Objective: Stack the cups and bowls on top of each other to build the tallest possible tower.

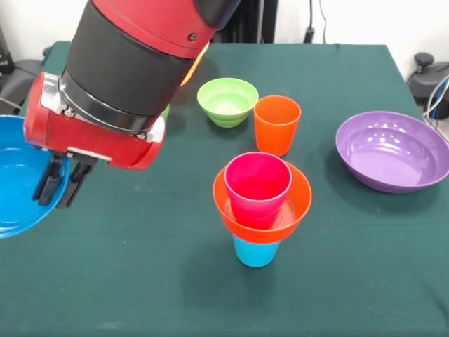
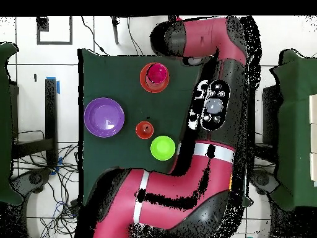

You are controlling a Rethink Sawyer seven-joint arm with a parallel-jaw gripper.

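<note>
Nearest us in the front view, low centre of the frame, we find the tower point(image 1: 261, 214): a light blue cup point(image 1: 255, 251) upright on the bench point(image 1: 140, 281), an orange bowl point(image 1: 242, 210) seated on it and a magenta cup point(image 1: 257, 186) upright inside, which we judge gives each piece a broad seat. At the left edge the pincer point(image 1: 59, 184) is clenched on the rim of the blue bowl point(image 1: 17, 179), one finger inside and one outside, so we judge this bowl is being carried; the tower lies well to its right. Further up stand the orange cup point(image 1: 276, 123) and the purple bowl point(image 1: 389, 149), then the green bowl point(image 1: 226, 101), all unstacked.
</note>
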